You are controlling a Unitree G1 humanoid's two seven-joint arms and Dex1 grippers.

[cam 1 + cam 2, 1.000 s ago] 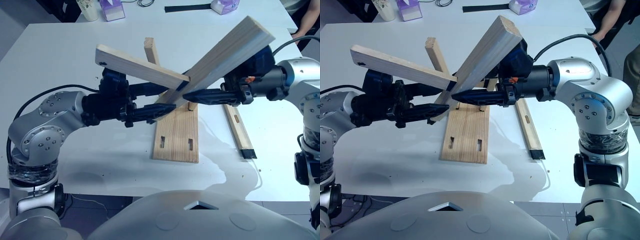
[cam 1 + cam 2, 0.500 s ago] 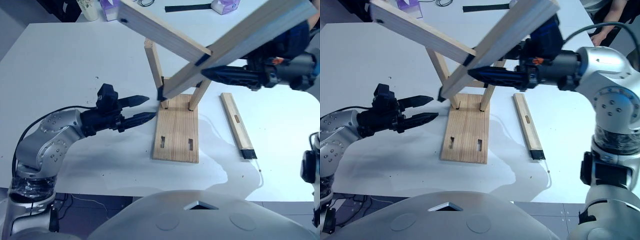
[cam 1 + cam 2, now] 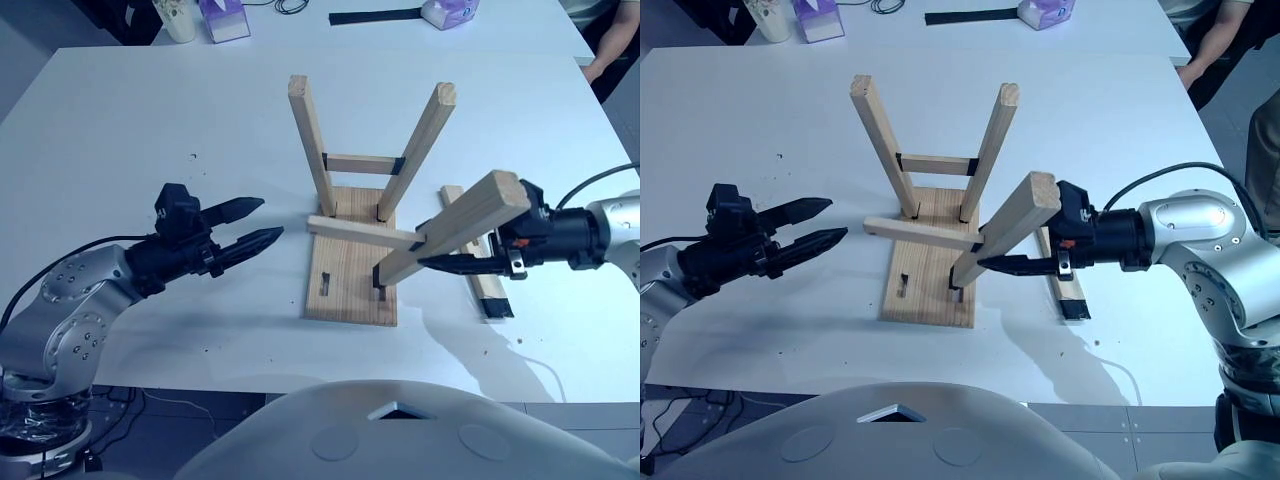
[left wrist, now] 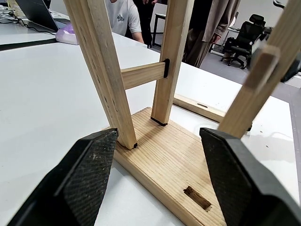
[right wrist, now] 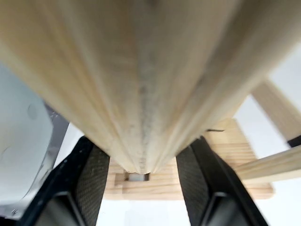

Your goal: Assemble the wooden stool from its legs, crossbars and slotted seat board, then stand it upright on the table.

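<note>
Leg tilts in right jaws over seat board.

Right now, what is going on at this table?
The robot is building a wooden stool. The seat board lies flat on the table with two legs and a crossbar standing in its far slots. The right gripper holds a third leg, tilted, with a second crossbar sticking out from it, its lower end at the near right slot. The left gripper hovers open and empty on the board's left. A fourth leg lies on the table to the right.
</note>
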